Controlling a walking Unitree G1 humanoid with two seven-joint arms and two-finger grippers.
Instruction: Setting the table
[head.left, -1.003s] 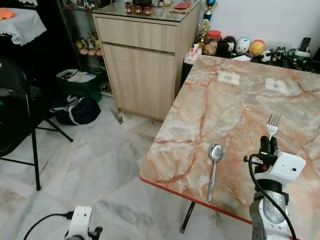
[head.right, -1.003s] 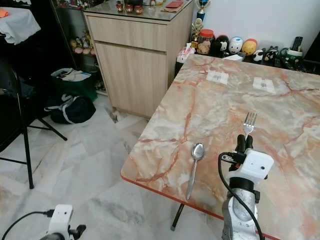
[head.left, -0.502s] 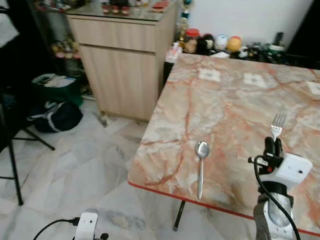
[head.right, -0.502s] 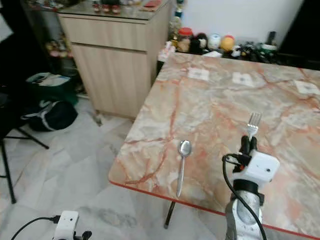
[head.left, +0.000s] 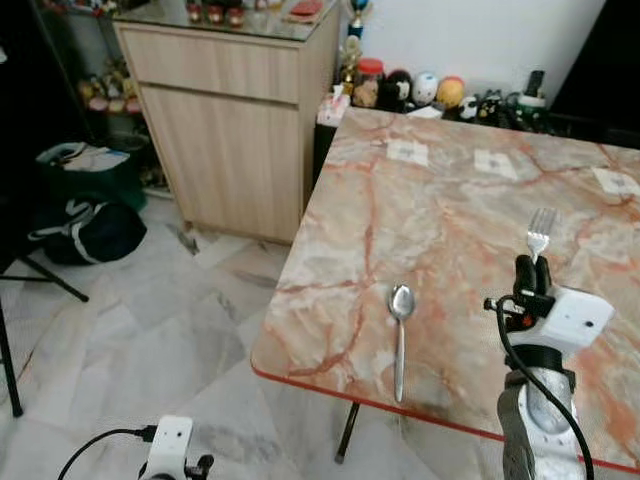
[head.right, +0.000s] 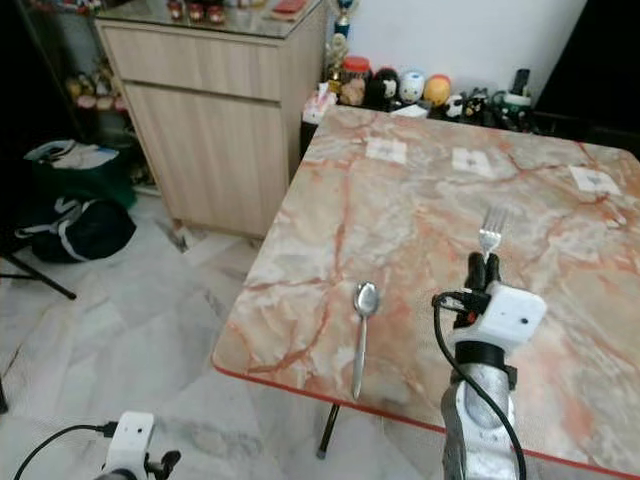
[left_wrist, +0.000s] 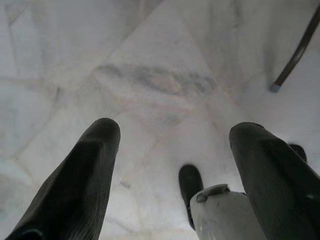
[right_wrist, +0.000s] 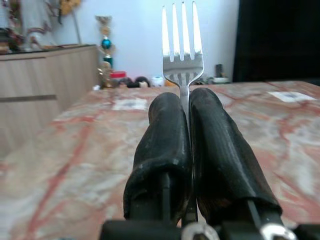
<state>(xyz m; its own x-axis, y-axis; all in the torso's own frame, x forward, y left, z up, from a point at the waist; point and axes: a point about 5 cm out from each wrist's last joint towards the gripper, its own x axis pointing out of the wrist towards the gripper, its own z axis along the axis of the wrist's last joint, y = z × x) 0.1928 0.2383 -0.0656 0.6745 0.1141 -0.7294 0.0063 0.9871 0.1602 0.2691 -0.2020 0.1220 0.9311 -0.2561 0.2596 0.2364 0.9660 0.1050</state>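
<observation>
The right gripper (head.left: 532, 277) is clamping the slim handle of a silver metal fork (head.left: 540, 233) between its two black fingers (right_wrist: 167, 135), tines pointing up and away, at the lower right of the head views, hovering above the pink-veined marble table with the red edge (head.left: 440, 200). A silver metal spoon (head.left: 401, 335) is lying on the table near the front edge, lower centre, bowl facing away, apart from the fork. The left gripper (left_wrist: 175, 165) is hanging idle over the pale marble floor (left_wrist: 150, 65) at the bottom left, fingers spread and holding nothing. Risks, as I judge them: the fork is being pinched on a thin smooth handle, so it could be twisting or slipping as it goes down; letting go too high would be making it bounce and skid on the hard top; setting it askew or too close could be knocking the spoon toward the nearby edge; landing too near that edge could be sending the fork to the floor.
</observation>
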